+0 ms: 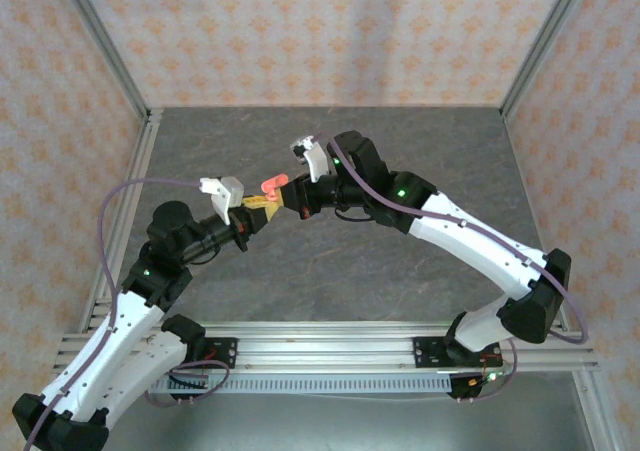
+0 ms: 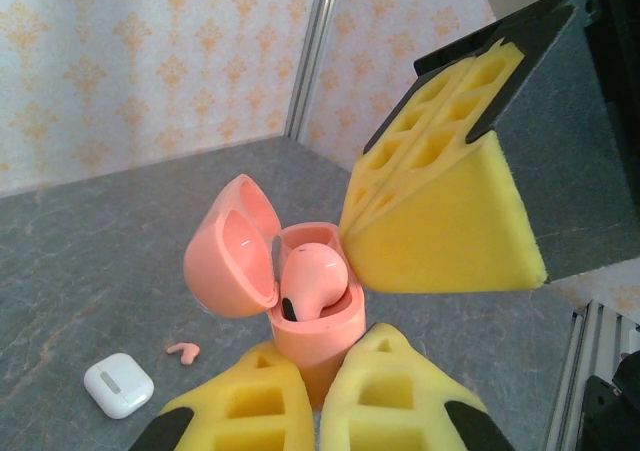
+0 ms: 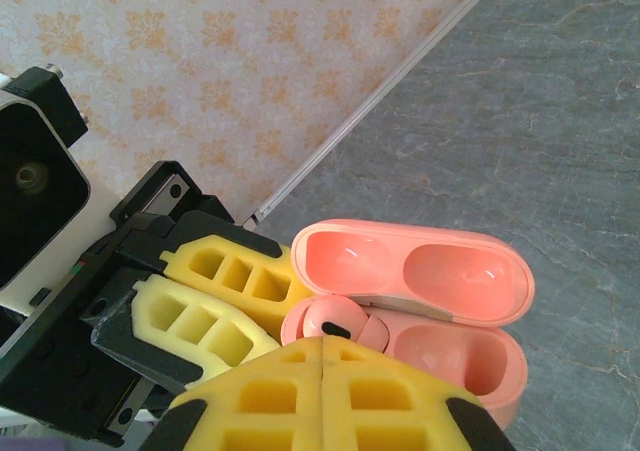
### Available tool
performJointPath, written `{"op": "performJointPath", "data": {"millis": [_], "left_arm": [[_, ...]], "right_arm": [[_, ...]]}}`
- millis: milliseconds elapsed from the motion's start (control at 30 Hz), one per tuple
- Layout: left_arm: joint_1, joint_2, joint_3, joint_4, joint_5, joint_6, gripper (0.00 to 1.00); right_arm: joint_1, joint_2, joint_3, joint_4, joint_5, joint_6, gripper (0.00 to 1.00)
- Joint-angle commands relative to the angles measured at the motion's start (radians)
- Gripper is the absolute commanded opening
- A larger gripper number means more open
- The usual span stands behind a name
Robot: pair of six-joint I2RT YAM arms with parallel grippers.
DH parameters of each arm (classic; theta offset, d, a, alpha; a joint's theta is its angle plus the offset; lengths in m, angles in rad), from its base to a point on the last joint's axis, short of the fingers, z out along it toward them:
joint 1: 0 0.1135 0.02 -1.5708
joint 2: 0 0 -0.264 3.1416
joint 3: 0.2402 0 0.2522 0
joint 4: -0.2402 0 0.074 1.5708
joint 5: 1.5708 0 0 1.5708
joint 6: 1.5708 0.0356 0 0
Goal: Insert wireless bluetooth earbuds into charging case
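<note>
Now, your right pincer [image 3: 322,363] has its yellow fingers pressed together with nothing to be seen between them. Its tip sits at the coral-pink earbud [image 3: 335,323] lodged in one well of the coral-pink charging case [image 3: 500,393]. You cannot tell whether tip and bud touch. The bud looks to stand a little proud of its well, so it may want a gentle press home.

Your left pincer [image 2: 322,399] is clamped on one end of the case body and holds it above the bench [image 2: 80,261], about mid-bench between the two arms.

Mind this relation: the case's long axis runs straight out from the left pincer and crosswise to the right pincer's nose. The filled well is the one nearer the left pincer. The empty well [image 3: 455,356] lies further along, towards the right. The lid [image 2: 235,246] stands open, tipped back to the far side, so the way in from above and from the near side looks free.

A second coral-pink earbud [image 2: 183,349] lies loose on the bench below, near a closed white case [image 2: 118,384], with bare bench around it. By the look of it, the right arm is the one free to fetch it.
</note>
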Motion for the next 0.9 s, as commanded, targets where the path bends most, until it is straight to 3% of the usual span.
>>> {"op": "performJointPath", "data": {"millis": [0, 267, 400, 533, 867], "left_arm": [[-0.005, -0.022, 0.029, -0.003, -0.009, 0.024, 0.0], [-0.005, -0.018, 0.031, -0.069, -0.049, 0.083, 0.0], [-0.005, -0.006, 0.03, -0.095, -0.061, 0.106, 0.0], [-0.005, 0.001, 0.023, -0.106, -0.068, 0.121, 0.0], [-0.005, 0.009, 0.012, -0.124, -0.077, 0.135, 0.0]], "right_arm": [[-0.012, -0.05, 0.005, -0.023, 0.023, -0.008, 0.01], [-0.099, -0.042, 0.059, -0.19, 0.281, 0.012, 0.03], [-0.173, 0.013, 0.067, -0.254, 0.348, 0.078, 0.07], [-0.22, 0.103, 0.056, -0.269, 0.346, 0.127, 0.13], [-0.264, 0.455, 0.136, -0.235, 0.289, 0.115, 0.08]]}}
